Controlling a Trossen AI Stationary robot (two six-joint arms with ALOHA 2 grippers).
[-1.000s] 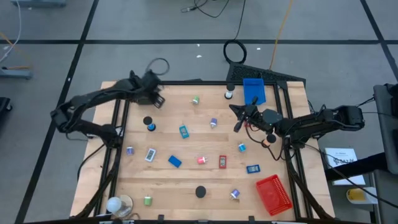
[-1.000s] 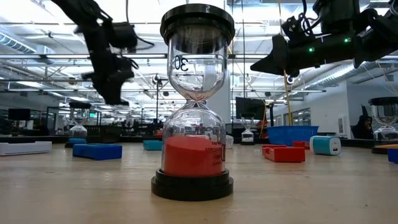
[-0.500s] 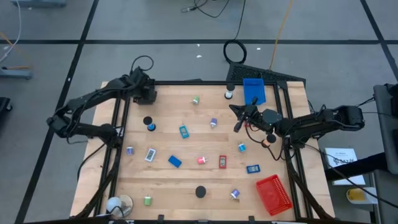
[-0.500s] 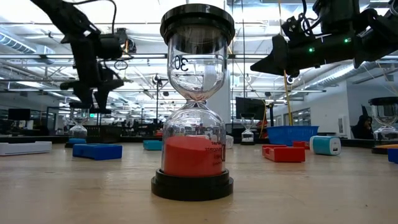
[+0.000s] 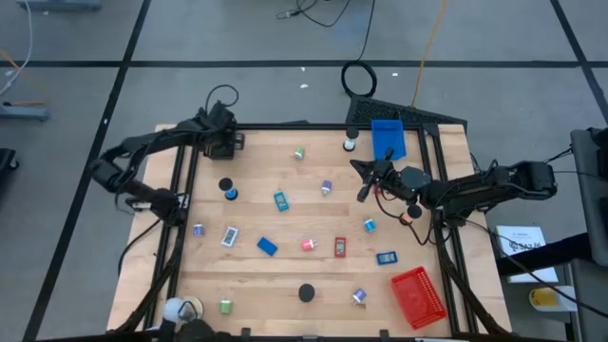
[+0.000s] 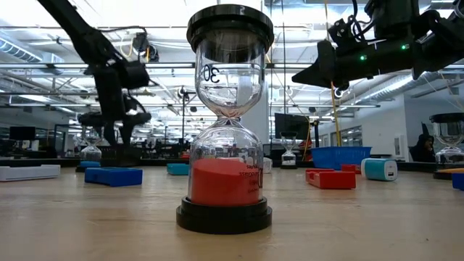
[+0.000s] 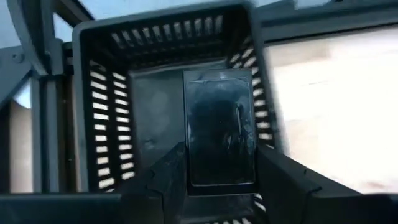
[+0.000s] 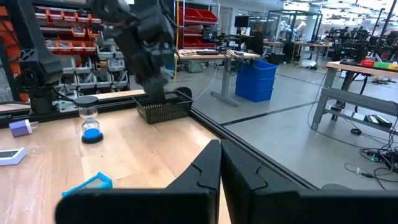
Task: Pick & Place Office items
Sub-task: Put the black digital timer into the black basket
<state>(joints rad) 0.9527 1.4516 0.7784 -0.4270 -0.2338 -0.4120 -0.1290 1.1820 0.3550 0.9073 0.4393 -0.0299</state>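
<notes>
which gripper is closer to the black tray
Left. The left gripper hangs right over the black tray, holding a black block above it. The right gripper waits far across the table, near the blue tray.

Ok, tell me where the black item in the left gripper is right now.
The flat black item sits between the left gripper's fingers, over the black tray at the table's far-left corner in the high view.

The left claw points down at a slant, fingers parted around a load; the right claw hangs closed.
</notes>
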